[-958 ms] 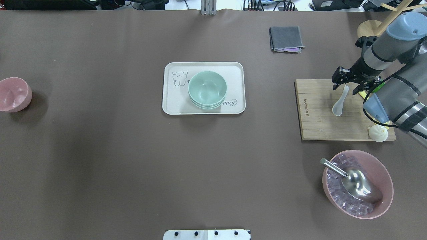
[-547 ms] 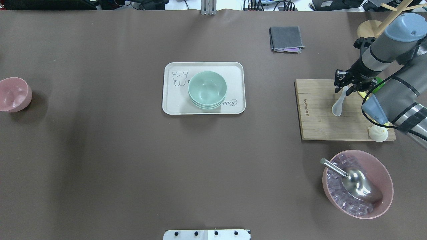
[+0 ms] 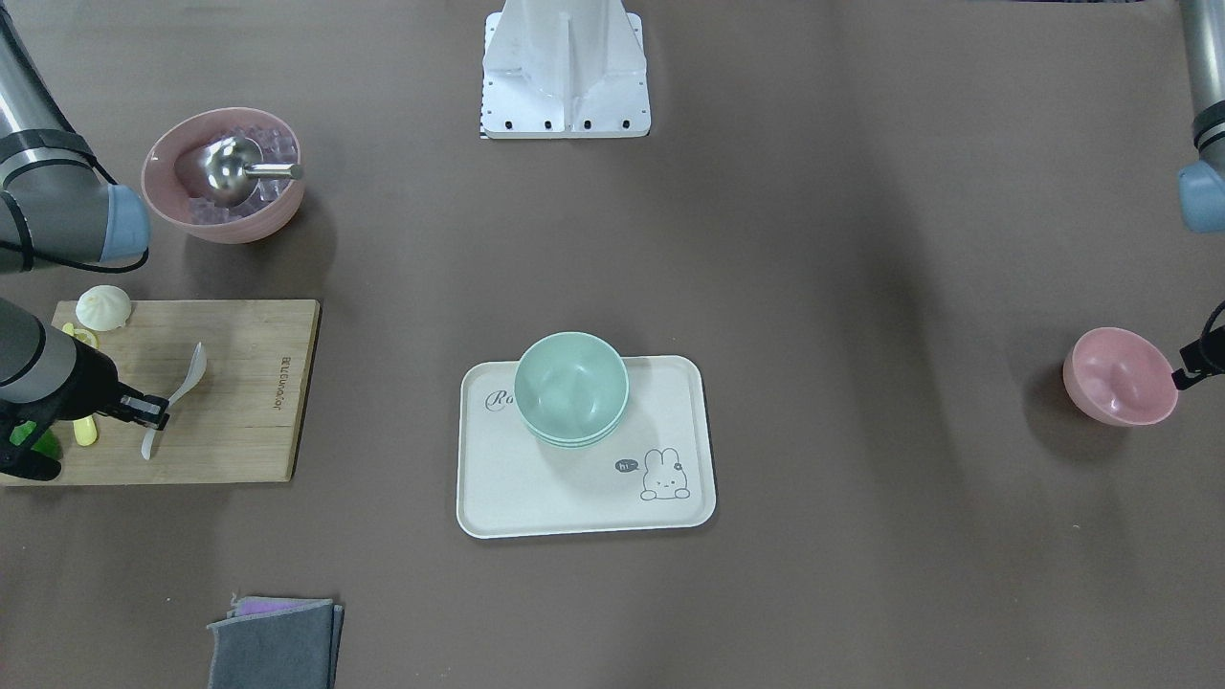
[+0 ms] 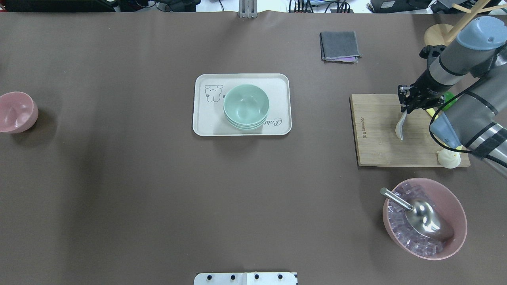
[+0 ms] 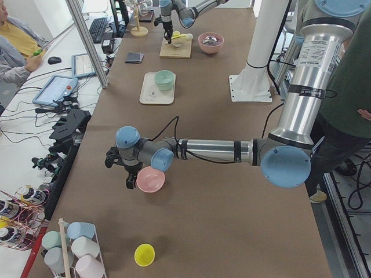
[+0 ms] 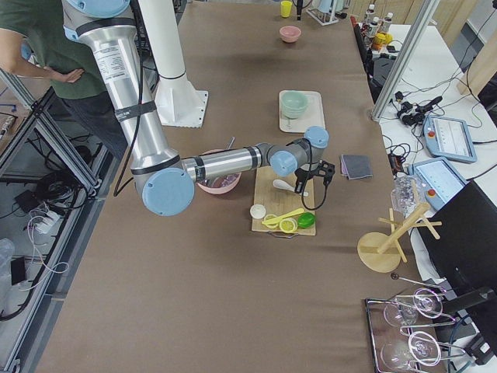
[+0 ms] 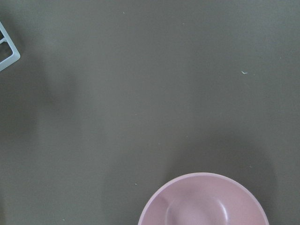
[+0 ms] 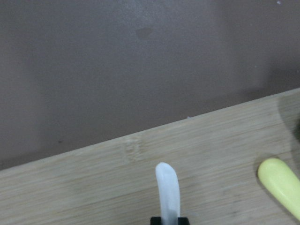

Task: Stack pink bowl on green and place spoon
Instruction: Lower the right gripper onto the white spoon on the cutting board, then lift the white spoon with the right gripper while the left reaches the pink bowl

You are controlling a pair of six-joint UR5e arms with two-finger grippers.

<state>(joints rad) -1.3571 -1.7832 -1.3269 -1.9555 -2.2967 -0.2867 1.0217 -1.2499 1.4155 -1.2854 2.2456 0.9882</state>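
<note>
A white spoon lies on the wooden cutting board at the right. My right gripper is shut on its handle; the handle tip shows in the right wrist view. The spoon also shows in the front view. Green bowls are stacked on a white tray at the table's middle. The pink bowl stands at the far left. My left gripper is right beside the bowl; it is open. The left wrist view shows the bowl below.
On the board lie a white bun, a yellow piece and a green item. A large pink bowl with ice cubes and a metal scoop stands in front of it. A grey cloth lies at the back.
My right gripper went from open astride the spoon's handle to shut on it. The spoon has turned onto its edge. My left gripper has moved down a little.
</note>
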